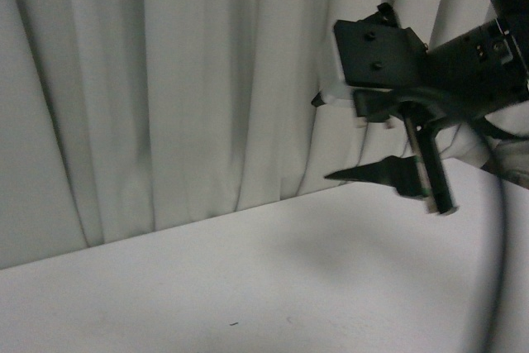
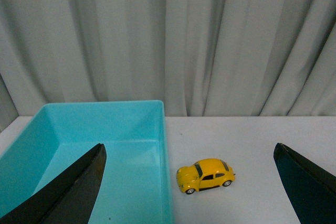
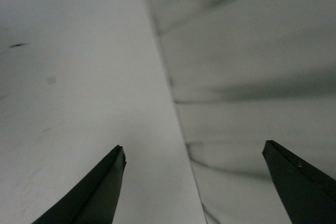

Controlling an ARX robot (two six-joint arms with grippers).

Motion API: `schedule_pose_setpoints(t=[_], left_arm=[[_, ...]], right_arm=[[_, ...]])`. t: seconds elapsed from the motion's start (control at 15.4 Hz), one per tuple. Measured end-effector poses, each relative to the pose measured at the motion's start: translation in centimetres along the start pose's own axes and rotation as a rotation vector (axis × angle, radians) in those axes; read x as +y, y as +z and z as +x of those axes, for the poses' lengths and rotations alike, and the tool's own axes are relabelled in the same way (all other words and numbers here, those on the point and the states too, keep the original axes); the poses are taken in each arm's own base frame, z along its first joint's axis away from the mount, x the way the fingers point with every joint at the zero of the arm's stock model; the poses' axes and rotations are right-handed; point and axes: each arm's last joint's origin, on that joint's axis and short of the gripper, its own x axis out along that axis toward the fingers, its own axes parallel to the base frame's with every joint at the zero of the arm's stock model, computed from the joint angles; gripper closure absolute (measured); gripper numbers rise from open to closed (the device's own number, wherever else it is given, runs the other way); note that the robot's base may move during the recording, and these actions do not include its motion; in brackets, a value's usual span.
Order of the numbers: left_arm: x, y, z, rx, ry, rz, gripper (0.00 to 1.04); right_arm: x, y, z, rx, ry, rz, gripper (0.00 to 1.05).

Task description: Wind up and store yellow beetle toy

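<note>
Nothing is gripped yet: left pincer (image 2: 189,148) and right pincer (image 3: 193,147) both spread, beetle (image 2: 205,176) parked beside the bin (image 2: 105,121), to be grabbed next for winding

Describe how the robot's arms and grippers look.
Both grippers have matte black fingers tapering to points; the left gripper and right gripper look alike. The right arm is black, with a flat screwed plate, a small white part and a dark cable. The left arm itself is out of view.
</note>
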Motion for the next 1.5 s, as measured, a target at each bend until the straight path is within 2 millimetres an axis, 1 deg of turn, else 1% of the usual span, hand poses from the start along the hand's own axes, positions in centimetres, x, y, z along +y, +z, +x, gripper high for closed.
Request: schedule_pose_setpoints(t=[0.07, 0.13, 0.2, 0.26, 0.33, 0.46, 0.52, 0.65, 0.78, 0.85, 1.37, 1.43, 1.5], left_arm=[[0.0, 0.0, 0.0, 0.000, 0.001, 0.000, 0.07], [0.0, 0.0, 0.0, 0.000, 0.003, 0.000, 0.07], [0.0, 0.0, 0.0, 0.000, 0.002, 0.000, 0.07], [0.0, 0.0, 0.0, 0.000, 0.001, 0.000, 0.07], [0.0, 0.0, 0.0, 0.000, 0.000, 0.000, 0.07], [0.0, 0.0, 0.0, 0.000, 0.002, 0.000, 0.07], [0.0, 0.0, 0.0, 0.001, 0.002, 0.000, 0.07], [0.0, 0.0, 0.0, 0.000, 0.001, 0.000, 0.07], [0.0, 0.0, 0.0, 0.000, 0.001, 0.000, 0.07], [0.0, 0.0, 0.0, 0.000, 0.001, 0.000, 0.07], [0.0, 0.0, 0.0, 0.000, 0.001, 0.000, 0.07], [0.0, 0.0, 0.0, 0.000, 0.001, 0.000, 0.07], [0.0, 0.0, 0.0, 0.000, 0.000, 0.000, 0.07]], right_arm=[[3.1, 1.1, -1.1, 0.087, -0.243, 0.211, 0.35], [4.6, 1.5, -2.4, 0.080, -0.422, 0.395, 0.44], [5.2, 1.7, -3.9, 0.010, -0.624, 0.602, 0.55], [5.6, 2.2, -4.7, -0.074, -0.735, 0.751, 0.64], [6.8, 2.8, -5.0, -0.181, -0.742, 0.906, 0.77], [9.3, 2.2, -4.7, -0.189, -0.690, 1.050, 0.98], [10.1, 2.1, -5.0, -0.200, -0.692, 1.081, 1.03], [11.0, 2.3, -5.9, -0.237, -0.710, 1.096, 1.03], [12.3, 2.0, -6.1, -0.221, -0.696, 1.110, 1.03], [12.7, 2.0, -6.2, -0.220, -0.695, 1.112, 1.03], [14.6, 2.0, -7.5, -0.235, -0.706, 1.107, 1.03], [15.0, 1.8, -7.4, -0.253, -0.718, 1.100, 1.03], [15.4, 1.7, -7.3, -0.226, -0.700, 1.111, 1.03]])
